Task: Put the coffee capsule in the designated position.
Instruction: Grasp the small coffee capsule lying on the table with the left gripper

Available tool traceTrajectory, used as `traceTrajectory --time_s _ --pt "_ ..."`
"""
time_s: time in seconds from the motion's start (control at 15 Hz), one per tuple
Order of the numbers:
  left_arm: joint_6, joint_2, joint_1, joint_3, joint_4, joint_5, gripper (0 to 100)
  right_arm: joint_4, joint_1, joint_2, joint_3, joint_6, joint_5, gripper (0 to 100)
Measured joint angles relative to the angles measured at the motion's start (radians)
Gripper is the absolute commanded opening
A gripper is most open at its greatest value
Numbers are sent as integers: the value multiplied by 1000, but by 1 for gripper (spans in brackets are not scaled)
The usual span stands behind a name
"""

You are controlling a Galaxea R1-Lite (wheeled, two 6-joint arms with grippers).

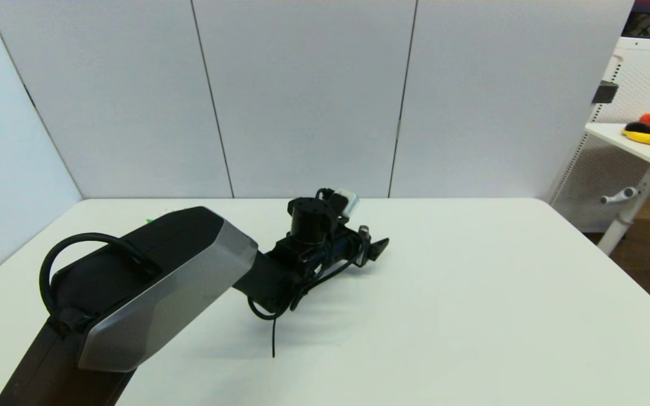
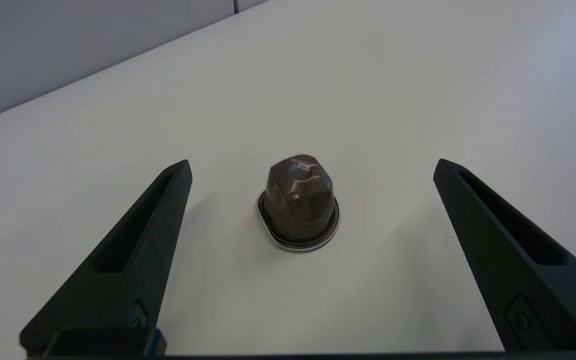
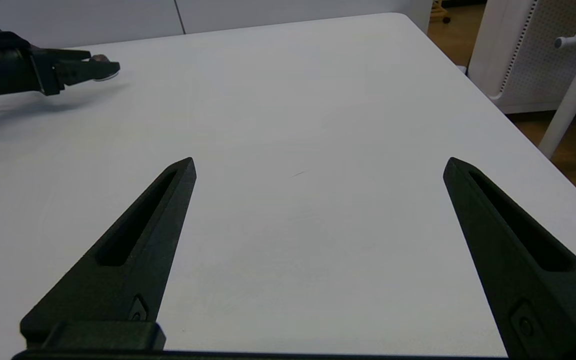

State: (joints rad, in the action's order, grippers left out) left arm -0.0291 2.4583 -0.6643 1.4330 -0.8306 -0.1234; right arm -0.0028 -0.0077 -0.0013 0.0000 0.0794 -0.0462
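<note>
The coffee capsule (image 2: 298,202), a small dark brown-grey dome on a wider silvery rim, stands rim-down on the white tabletop (image 2: 368,100). My left gripper (image 2: 313,164) is open, one finger on each side of the capsule and neither touching it. In the head view this gripper (image 1: 380,247) reaches to the table's middle and hides the capsule. The right wrist view shows the left gripper (image 3: 93,67) far off with the capsule (image 3: 102,74) at its tips. My right gripper (image 3: 320,160) hangs open over bare table, holding nothing. No mark for the designated position shows.
White partition panels (image 1: 302,96) close off the table's back and left. The table's right edge (image 1: 613,270) drops to the floor. Beyond it stands a second table (image 1: 635,144) with a yellow and a red item. A thin black cable (image 1: 273,332) hangs from the left arm.
</note>
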Motion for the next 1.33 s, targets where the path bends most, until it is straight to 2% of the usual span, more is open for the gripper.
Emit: traceTrajectory --time_s 1.33 --pt "-1 36 5 84 66 -1 100 0 0 0 0 0 0 100"
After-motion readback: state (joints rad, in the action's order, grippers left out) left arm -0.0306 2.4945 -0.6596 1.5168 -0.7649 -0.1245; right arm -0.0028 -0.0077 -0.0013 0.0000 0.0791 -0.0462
